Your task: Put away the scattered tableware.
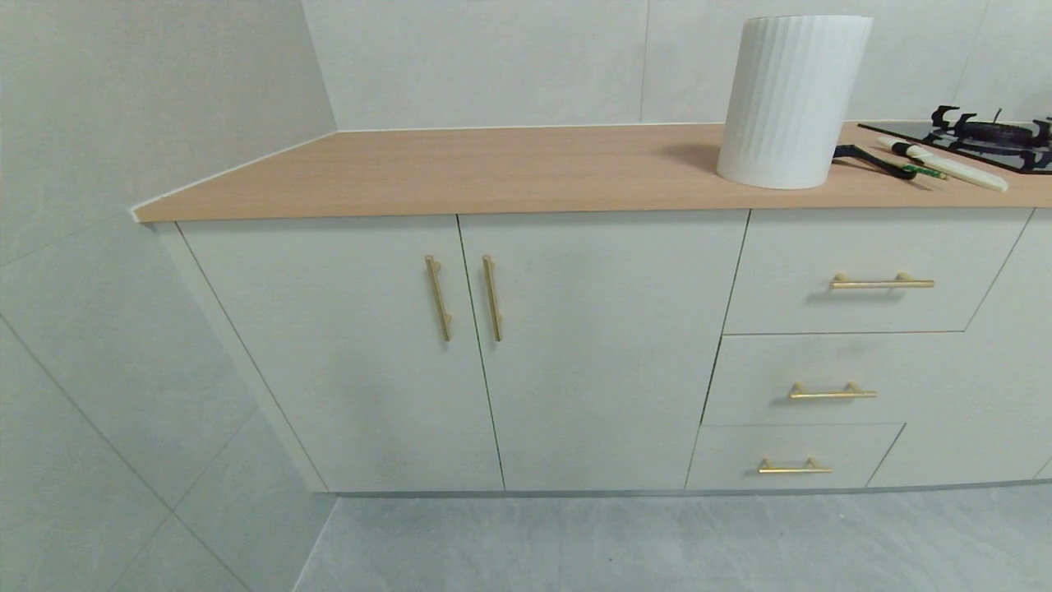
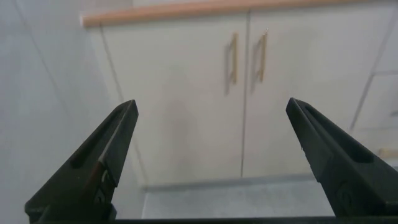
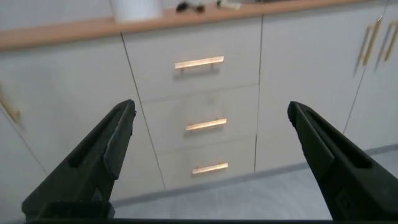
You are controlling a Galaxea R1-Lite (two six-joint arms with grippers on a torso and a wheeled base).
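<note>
left gripper (image 2: 210, 106) and right gripper (image 3: 210, 107) were both wide apart, empty. utensils (image 1: 941, 163) lay just beside white ribbed canister (image 1: 791, 99) on wooden countertop (image 1: 460, 168).

3 drawers (image 1: 863, 247), 2 doors (image 1: 329, 353), 1 canister (image 1: 789, 99)

Right gripper (image 3: 210, 107) spread wide, three drawers (image 3: 239, 121) with gold handles (image 3: 199, 63), wooden countertop (image 3: 62, 31) above

Black utensil (image 1: 873, 159) and white utensil (image 1: 945, 165) lie beside upright ribbed holder (image 1: 791, 99).
</note>
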